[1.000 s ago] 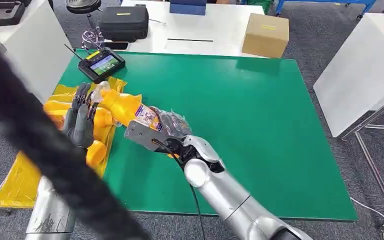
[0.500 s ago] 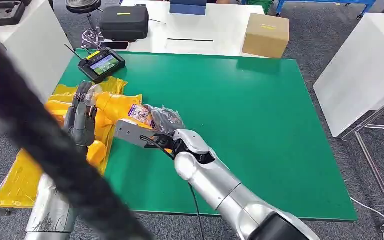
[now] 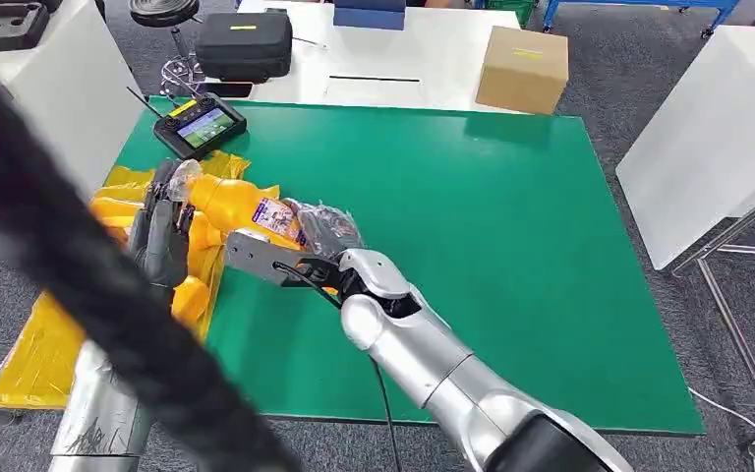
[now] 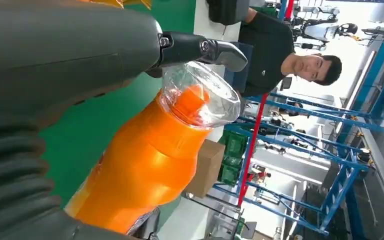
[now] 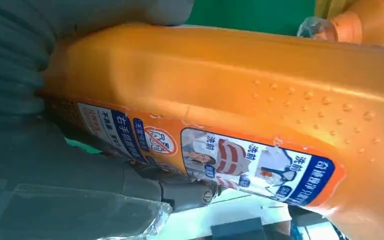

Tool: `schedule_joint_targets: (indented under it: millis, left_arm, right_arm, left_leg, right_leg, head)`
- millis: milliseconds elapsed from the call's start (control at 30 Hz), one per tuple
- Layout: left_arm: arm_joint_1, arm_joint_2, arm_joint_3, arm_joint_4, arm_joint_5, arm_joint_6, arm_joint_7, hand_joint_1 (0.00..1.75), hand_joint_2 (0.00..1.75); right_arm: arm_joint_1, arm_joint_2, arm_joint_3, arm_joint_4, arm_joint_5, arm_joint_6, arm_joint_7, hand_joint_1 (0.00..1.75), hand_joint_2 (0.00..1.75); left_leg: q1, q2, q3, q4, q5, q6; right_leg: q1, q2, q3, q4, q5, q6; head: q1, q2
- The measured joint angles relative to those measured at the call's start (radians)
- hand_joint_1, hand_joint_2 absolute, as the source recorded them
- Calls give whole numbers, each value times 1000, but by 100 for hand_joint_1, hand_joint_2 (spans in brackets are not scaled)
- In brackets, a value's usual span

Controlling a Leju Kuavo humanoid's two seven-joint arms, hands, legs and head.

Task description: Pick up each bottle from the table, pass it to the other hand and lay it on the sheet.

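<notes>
You have several orange bottles, one yellow sheet, one controller, one black case and one cardboard box at one o'clock.

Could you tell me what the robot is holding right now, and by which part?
The right hand grips the orange bottle around its lower body; the left hand is at its capped neck, grip unclear.

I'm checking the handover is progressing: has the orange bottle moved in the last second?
Yes. In the head view the orange bottle, gripped by the right hand, has shifted left and slightly up, its cap end nearer the remote controller and the left hand.
</notes>
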Motion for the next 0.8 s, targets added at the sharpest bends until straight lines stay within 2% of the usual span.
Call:
schedule_joint_targets:
  millis: [333,567,800]
  left_arm:
    - [-2,6,13,0,50,10,20,0,0]
    - [-2,16,13,1,77,6,8,0,0]
    - [-3,27,14,1,81,9,0,0,0]
  right_arm:
    - [16,-3,0,-26,70,-77,22,175,175]
    - [66,-12,-12,-108,40,-163,-54,175,175]
    - [95,-14,-38,-165,-27,-173,-101,175,175]
  left_leg:
    - [0,0,0,0,0,0]
    - [0,0,0,0,0,0]
    - [0,0,0,0,0,0]
  right_leg:
    - [0,0,0,0,0,0]
    - [0,0,0,0,0,0]
    - [0,0,0,0,0,0]
  head:
    - [0,0]
    - [0,0]
    - [0,0]
